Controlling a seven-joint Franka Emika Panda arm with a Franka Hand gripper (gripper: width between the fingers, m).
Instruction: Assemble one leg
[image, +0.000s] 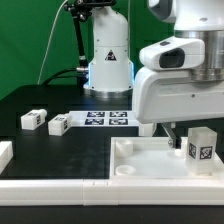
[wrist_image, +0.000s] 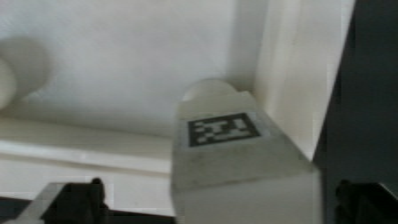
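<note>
A black table (image: 60, 150) fills the scene, with a green backdrop (image: 30, 40) behind it and the robot's white base (image: 108, 60) standing at the far edge. In front of that base lies the marker board (image: 107, 119), a flat strip carrying several black-and-white tags.

Toward the exterior view's right and close to the camera sits a large white tray-like piece (image: 135, 165) with a raised rim and a round socket at its corner. Inside its walled area, near the right side, one leg (image: 201, 146) stands upright, a stubby white block with a tag facing the camera. The gripper (image: 183, 131) hangs directly over this leg, and its dark fingers (image: 172, 132) come down around the block's upper part. In the wrist view the same leg (wrist_image: 228, 150) rises between the two dark fingertips (wrist_image: 71, 200), one on each side at the block's near end, its tag clearly readable, with the tray's pale floor and wall (wrist_image: 107, 90) behind it. The fingers do not press on the block but only flank it.

Two more white tagged blocks lie loose on the table outside the tray: one (image: 33, 119) at the exterior view's left, another (image: 59, 124) just beside the marker board
</note>
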